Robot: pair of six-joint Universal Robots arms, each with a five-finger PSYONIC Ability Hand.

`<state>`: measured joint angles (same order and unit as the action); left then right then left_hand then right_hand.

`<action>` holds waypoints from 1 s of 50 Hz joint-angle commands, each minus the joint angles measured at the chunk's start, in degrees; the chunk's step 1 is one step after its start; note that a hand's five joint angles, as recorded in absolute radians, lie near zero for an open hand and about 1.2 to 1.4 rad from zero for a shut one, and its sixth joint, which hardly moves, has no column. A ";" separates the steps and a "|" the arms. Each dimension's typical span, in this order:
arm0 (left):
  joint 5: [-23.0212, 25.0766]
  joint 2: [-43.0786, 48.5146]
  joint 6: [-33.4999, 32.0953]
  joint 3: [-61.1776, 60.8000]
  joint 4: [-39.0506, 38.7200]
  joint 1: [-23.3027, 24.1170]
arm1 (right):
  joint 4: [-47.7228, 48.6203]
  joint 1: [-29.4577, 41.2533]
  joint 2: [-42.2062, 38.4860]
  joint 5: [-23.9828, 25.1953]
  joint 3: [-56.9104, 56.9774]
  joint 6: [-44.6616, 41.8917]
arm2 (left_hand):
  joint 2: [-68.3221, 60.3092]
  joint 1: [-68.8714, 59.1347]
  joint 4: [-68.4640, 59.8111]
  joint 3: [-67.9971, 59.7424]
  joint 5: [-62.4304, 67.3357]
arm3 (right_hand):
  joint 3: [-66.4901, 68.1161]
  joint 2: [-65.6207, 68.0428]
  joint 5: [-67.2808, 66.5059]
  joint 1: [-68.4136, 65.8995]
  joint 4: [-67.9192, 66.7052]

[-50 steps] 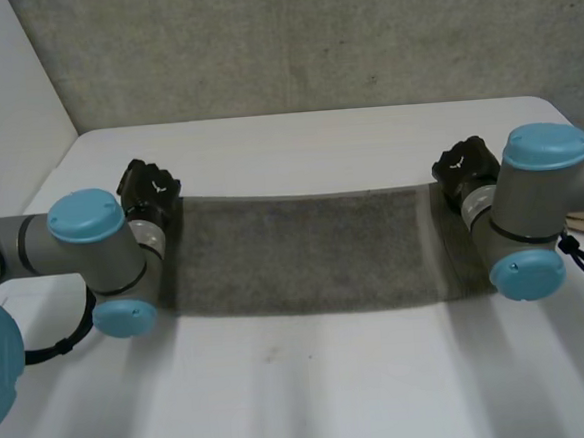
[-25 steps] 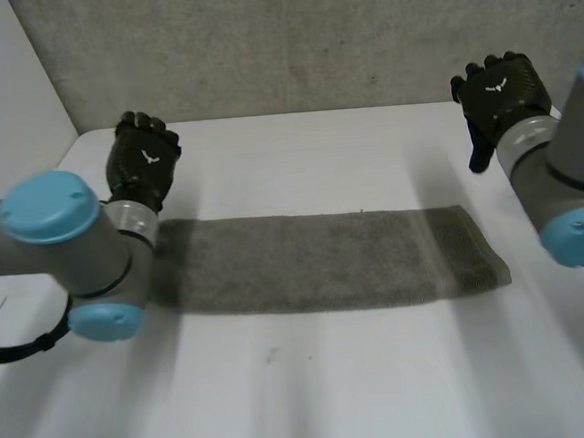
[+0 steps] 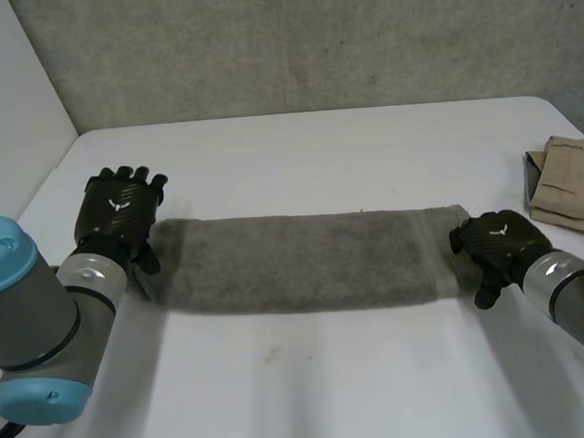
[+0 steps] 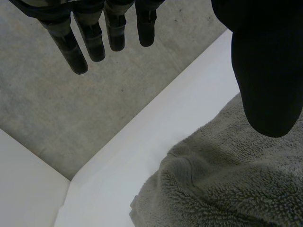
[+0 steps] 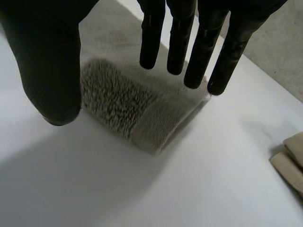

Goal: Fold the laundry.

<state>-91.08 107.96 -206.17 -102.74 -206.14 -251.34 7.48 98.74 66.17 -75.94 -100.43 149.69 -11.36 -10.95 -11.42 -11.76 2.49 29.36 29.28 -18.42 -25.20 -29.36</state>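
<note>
As the head view has it, the towel (image 3: 305, 263) lies flat in a long grey strip across the middle of the table (image 3: 317, 147). At the strip's left end sits the left hand (image 3: 119, 213), back up, fingers pointing away across the table. Down at the other end, the right hand (image 3: 496, 245) is over the towel's short edge. Past it, by the table's right edge, a folded beige cloth (image 3: 570, 184), well apart from the towel.

Left wrist view now: the fingers (image 4: 78, 52) reach out straight with air between them, holding nothing. The thumb (image 4: 265, 71) stands apart from them above the towel (image 4: 222, 189), whose fluffy end lies under the palm. Whether the thumb touches the pile, can't tell.

Right wrist view: fingers (image 5: 177, 42) straight and side by side, thumb (image 5: 47, 71) held wide. The towel's (image 5: 137, 109) end lies on the table between them, not pinched. The beige cloth (image 5: 293, 161) is off beside the fingertips.
</note>
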 commanded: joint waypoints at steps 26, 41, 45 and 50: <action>-0.59 -0.64 -0.28 -0.44 0.92 -0.21 | -0.98 -17.04 4.21 -5.09 1.89 -19.00 | 1.31 0.90 1.38 1.71 -2.44 | 50.64 50.72 -51.58 -54.80 -50.64; 0.11 -4.76 2.17 -3.07 9.69 0.58 | 0.69 10.32 5.46 -17.56 12.97 -11.61 | -7.41 -7.82 -7.35 -7.01 6.28 | 50.64 50.72 -51.58 -54.80 -50.64; 1.86 -6.52 7.16 -4.39 14.17 1.11 | 0.86 9.98 5.28 -18.80 11.84 -11.44 | -14.64 -15.05 -14.58 -14.24 13.51 | 50.64 50.72 -51.58 -54.80 -50.64; 6.61 -6.97 16.22 -4.66 18.67 2.43 | 1.48 8.05 5.37 -18.80 9.02 -11.35 | -19.37 -19.77 -19.30 -18.97 18.23 | 50.64 50.72 -51.58 -54.80 -50.64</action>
<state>-89.59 102.06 -200.33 -106.63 -193.36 -250.33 8.35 109.33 71.64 -94.25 -88.10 138.45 -21.69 -22.10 -21.84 -21.63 11.90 68.11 67.19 -56.36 -55.40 -68.04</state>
